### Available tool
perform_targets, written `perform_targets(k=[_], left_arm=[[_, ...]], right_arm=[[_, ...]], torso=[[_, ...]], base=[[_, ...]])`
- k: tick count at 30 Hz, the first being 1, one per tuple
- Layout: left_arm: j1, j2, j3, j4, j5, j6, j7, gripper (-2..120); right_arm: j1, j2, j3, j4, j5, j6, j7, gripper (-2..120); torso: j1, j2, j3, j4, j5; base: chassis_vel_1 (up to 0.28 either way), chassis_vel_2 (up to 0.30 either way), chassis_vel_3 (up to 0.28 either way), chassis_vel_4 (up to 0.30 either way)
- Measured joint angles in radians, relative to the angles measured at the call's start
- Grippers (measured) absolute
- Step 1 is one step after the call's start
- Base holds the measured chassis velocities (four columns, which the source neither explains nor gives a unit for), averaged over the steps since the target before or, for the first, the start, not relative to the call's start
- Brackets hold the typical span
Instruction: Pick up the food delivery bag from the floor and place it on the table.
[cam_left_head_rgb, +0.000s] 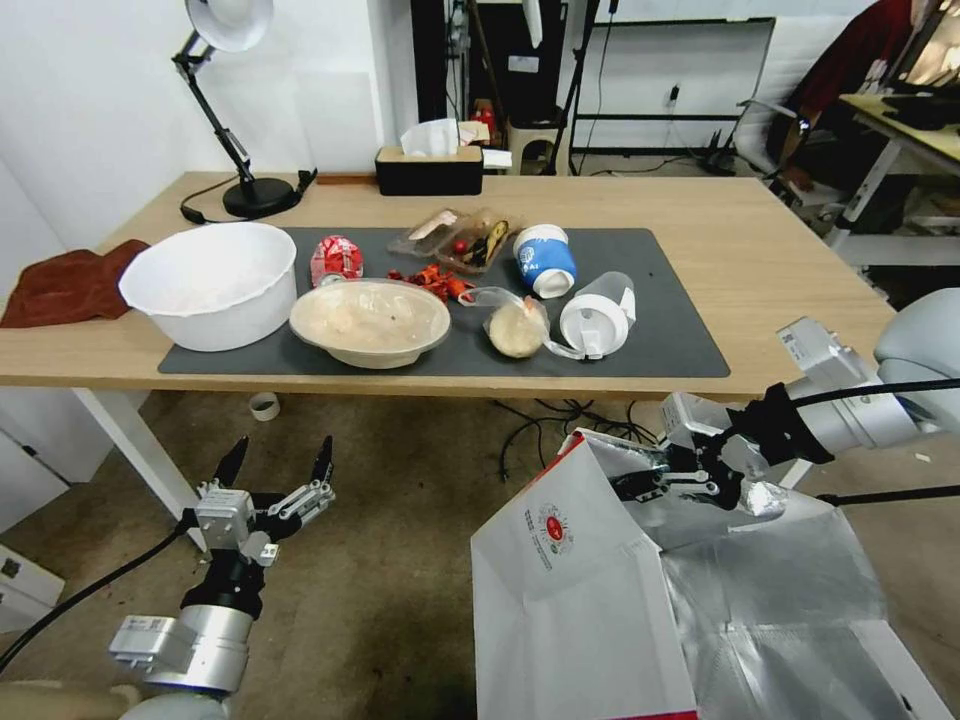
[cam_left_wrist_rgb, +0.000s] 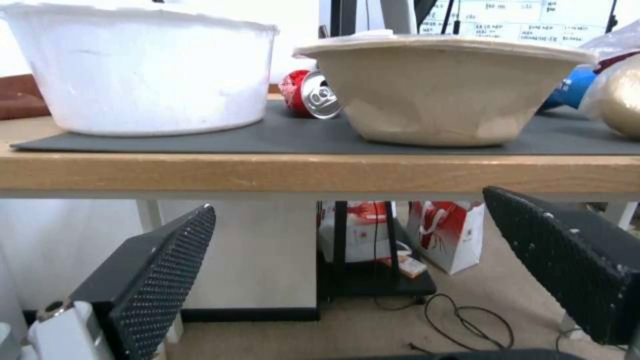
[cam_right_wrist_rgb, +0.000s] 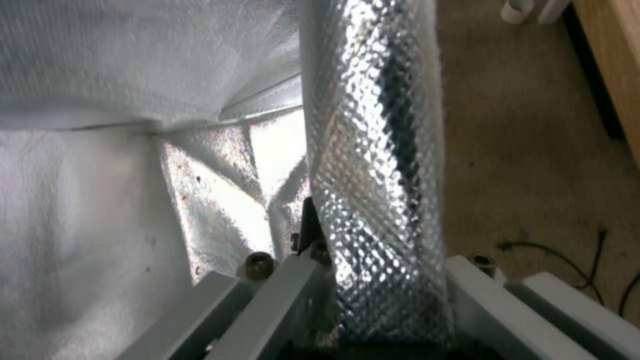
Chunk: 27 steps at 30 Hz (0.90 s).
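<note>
The right tool (cam_left_head_rgb: 640, 487) pinches the foil-lined rim of the food delivery bag (cam_left_head_rgb: 580, 590), which sits below and just in front of the surface (cam_left_head_rgb: 780, 270), near its right end. In the right wrist view the foil wall (cam_right_wrist_rgb: 373, 175) is clamped between the 2 fingers. The left tool (cam_left_head_rgb: 278, 462) hovers just below tabletop height with its fingers spread, in front of the white bowl (cam_left_head_rgb: 215, 285) and beige bowl (cam_left_head_rgb: 370, 322) on the dark mat (cam_left_head_rgb: 680, 330).

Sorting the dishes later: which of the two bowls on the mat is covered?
The beige paper bowl, sealed with a clear lid; the larger white bowl beside it stands open.
</note>
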Motion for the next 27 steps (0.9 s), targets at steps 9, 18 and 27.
perform_targets(k=[9, 18, 27], left_arm=[[0.0, 0.0, 0.0, 0.0, 0.0, 0.0, 0.0, 100], [0.004, 0.0, -0.001, 0.003, 0.0, -0.001, 0.001, 100], [0.001, -0.005, 0.004, 0.006, 0.005, -0.002, 0.001, 100]], right_arm=[[-0.001, 0.001, 0.0, 0.001, 0.0, 0.0, 0.0, 0], [-0.001, 0.007, -0.001, 0.002, -0.003, 0.0, 0.0, 0], [-0.006, 0.012, 0.0, -0.002, -0.008, 0.0, 0.0, 0]], torso=[[0.006, 0.016, 0.009, 0.0, -0.0001], [0.024, 0.058, 0.034, 0.0, 0.0], [0.041, 0.099, 0.058, 0.0, 0.0]], base=[[0.0, 0.0, 0.0, 0.0], [0.0, 0.0, 0.0, 0.0], [0.0, 0.0, 0.0, 0.0]])
